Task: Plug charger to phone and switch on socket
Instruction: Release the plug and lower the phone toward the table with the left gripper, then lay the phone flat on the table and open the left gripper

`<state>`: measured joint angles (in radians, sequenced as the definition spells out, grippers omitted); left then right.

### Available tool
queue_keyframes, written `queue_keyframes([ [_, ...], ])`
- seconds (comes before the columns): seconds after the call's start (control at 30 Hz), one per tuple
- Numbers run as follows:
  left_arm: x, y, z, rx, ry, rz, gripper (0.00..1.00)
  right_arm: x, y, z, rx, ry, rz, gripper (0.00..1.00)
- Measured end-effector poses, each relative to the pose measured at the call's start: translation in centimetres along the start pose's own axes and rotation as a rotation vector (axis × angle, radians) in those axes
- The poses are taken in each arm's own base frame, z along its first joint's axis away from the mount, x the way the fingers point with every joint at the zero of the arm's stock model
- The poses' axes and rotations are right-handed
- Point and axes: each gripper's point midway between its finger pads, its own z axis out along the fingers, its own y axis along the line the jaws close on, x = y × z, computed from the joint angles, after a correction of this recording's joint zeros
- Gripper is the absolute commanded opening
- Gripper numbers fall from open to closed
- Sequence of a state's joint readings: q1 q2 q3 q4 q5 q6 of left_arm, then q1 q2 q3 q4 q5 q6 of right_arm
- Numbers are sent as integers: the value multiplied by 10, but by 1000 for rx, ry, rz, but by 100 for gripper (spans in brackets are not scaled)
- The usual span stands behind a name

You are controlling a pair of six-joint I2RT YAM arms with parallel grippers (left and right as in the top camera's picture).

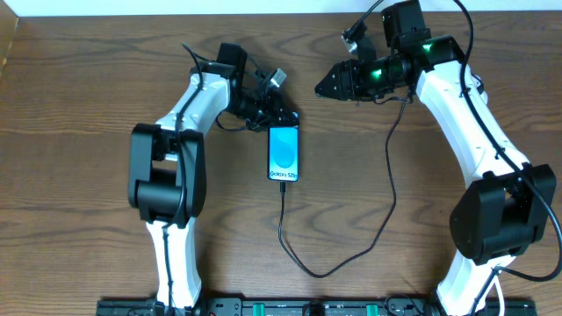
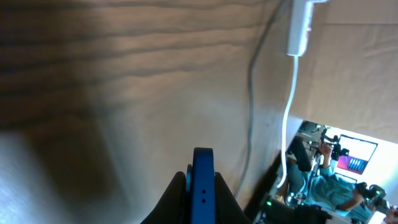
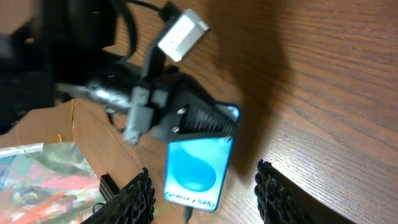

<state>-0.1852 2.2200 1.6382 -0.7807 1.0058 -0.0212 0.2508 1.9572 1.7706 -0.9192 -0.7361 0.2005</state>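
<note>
- The phone point(image 1: 284, 153) is held up off the wooden bench point(image 1: 79, 79), blue screen up, between the two arms.
- The left pincer point(image 1: 276, 118) is clamped on the phone's top end. In the left wrist view the phone's blue edge sits tight between its fingers point(image 2: 177, 196).
- The right pincer point(image 1: 325, 87) hangs just beside the phone's upper right corner. Its ridged fingers point(image 3: 138, 198) are spread apart and grip nothing.
- The charger point(image 1: 282, 215), a thin black cable, meets the phone's bottom edge, loops toward the bench's near side and climbs toward the right arm.
- The socket point(image 2: 301, 26), a slim white strip with a white cord, shows only in the left wrist view; its switch cannot be made out.
</note>
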Motion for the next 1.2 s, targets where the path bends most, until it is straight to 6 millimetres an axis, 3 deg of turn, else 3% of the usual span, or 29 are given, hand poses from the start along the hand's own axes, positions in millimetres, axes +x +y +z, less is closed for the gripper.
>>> queue_keyframes([
  [0.13,-5,12,7,-9,-6,4,7,0,-1,0,5,-1,0,52],
  [0.43,-13,16,9,-22,-31,28,7,1,-1,3,24,3,-6,52],
  [0.83,-5,47,29,-35,13,-84,8,5,2,9,50,14,-21,52],
  [0.97,-5,48,29,-40,13,-88,24,5,0,9,60,12,-21,52],
  [1.2,-5,48,29,-42,14,-95,30,4,-1,9,67,11,-21,52],
])
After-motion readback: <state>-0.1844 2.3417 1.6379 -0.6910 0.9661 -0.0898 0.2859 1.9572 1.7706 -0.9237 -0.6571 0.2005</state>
